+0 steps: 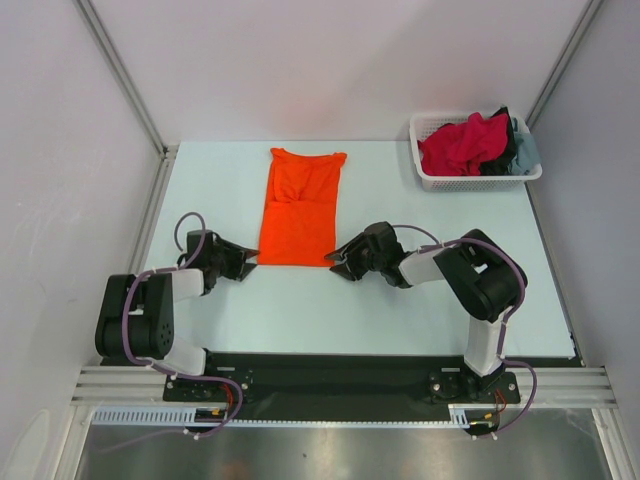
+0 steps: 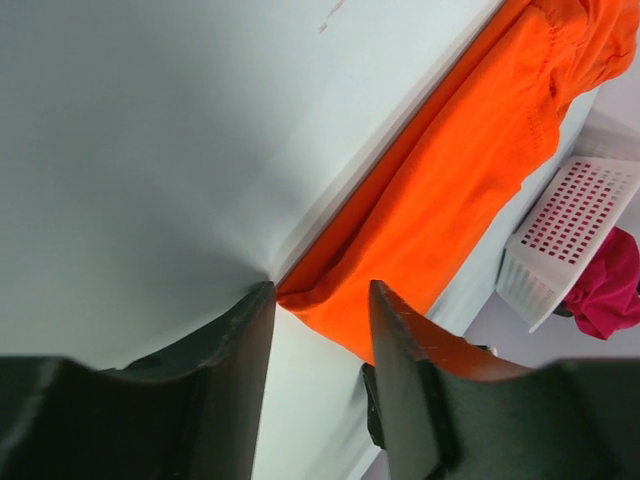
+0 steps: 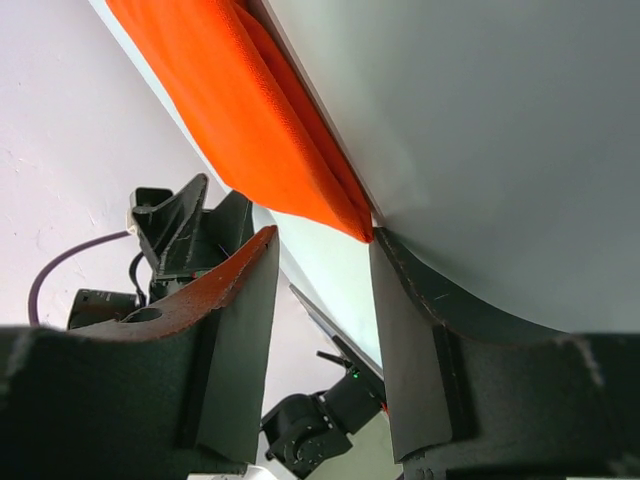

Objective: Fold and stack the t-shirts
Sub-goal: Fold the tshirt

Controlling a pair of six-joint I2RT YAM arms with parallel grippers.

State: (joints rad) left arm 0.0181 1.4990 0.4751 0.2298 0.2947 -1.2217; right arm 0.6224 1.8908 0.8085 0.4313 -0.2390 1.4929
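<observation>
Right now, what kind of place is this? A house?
Probably a robot test bench, not a house: a left arm and right arm bolted at a pale table, plain white walls closing it in, one orange t-shirt laid flat.

Bright even overhead light, faint soft shadows, overview sharp, wrist close-ups slightly soft, no glare

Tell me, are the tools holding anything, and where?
Nothing held: left tool and right tool stand open, each at a near corner of the orange t-shirt.

The left pincer (image 2: 322, 293) stands parted around a corner of the orange t-shirt (image 2: 450, 180), white basket (image 2: 575, 215) beyond.
</observation>
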